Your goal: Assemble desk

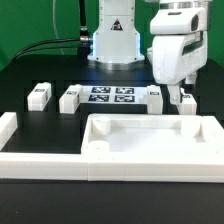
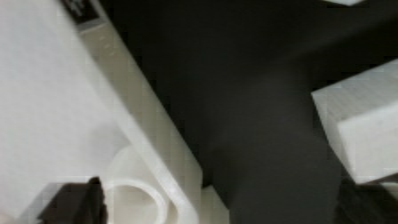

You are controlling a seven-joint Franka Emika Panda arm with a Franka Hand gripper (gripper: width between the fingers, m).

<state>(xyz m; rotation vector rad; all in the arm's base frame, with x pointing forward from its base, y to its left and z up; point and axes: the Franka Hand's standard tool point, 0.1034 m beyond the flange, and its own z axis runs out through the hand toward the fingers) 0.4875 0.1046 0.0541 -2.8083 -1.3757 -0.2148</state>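
Legs [image 1: 70, 99] are lying in a row on the black table [image 1: 30, 205], behind the tabletop [image 1: 150, 152], two on each side of the marker board [image 1: 112, 95]. They are lying apart from each other, likely so the arm can reach one without bumping the next. The gripper [image 1: 181, 92] is hanging just above the last leg [image 1: 188, 104] on the exterior view's right. Its jaws are standing wide open with nothing between them. It looks like it is getting ready to pick that leg up, and it does not seem to be touching it. The tabletop is sitting at the front, resting against the white border rails [image 1: 40, 158], which are probably keeping it from sliding. It is shaped like a tray with a raised rim, and its hollow side is facing up. Nothing is lying inside it. No leg is joined to it, so the building is only starting. In the wrist view, a white part with a round hole [image 2: 135, 196] is showing, but it is too blurry to say which part it is.
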